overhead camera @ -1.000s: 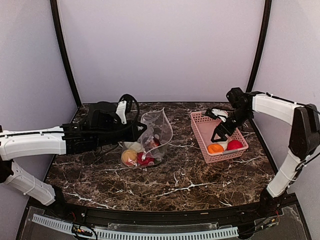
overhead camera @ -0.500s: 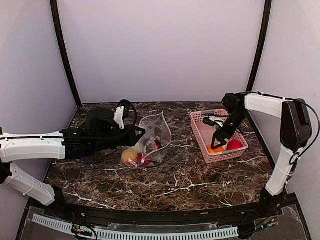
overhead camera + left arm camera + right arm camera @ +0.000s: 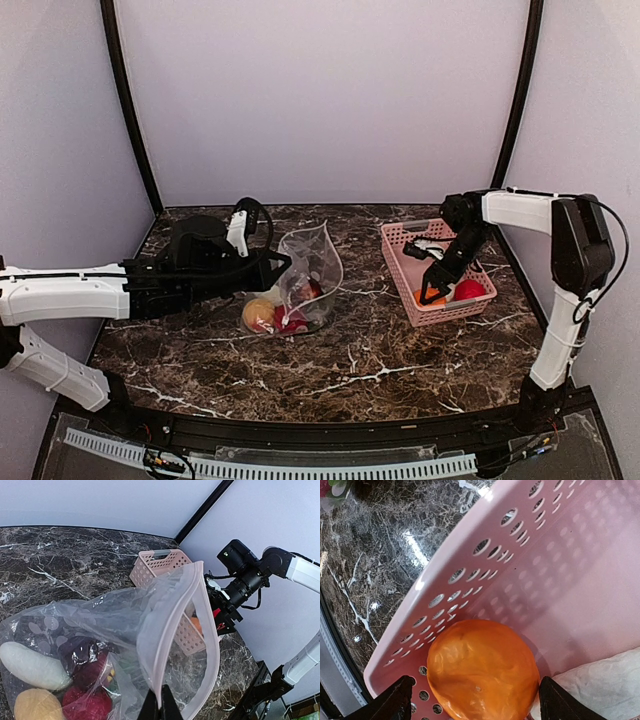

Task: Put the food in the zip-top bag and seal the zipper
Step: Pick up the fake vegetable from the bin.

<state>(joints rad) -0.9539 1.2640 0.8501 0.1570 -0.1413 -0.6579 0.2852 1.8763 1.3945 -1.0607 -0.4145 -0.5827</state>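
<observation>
My left gripper (image 3: 161,706) is shut on the pinkish-white zipper (image 3: 150,655) of the clear zip-top bag (image 3: 305,280), holding its mouth up and open. Inside lie a white oblong food (image 3: 32,665), a yellowish-tan one (image 3: 35,706), a red one (image 3: 80,704) and a dark maroon one (image 3: 87,667). My right gripper (image 3: 475,700) is open, low in the pink basket (image 3: 405,270), its fingertips on either side of the orange food (image 3: 482,670), which also shows from above (image 3: 432,297). A red food (image 3: 469,290) and a white one (image 3: 600,685) lie beside it.
The basket stands at the right on the dark marble table (image 3: 350,370). Black posts rise at the back corners and pale walls close in the table. The right arm (image 3: 520,212) reaches over the basket from the right.
My right gripper has lowered into the basket toward its near end, down around the orange food. My left gripper and the bag have barely moved.
</observation>
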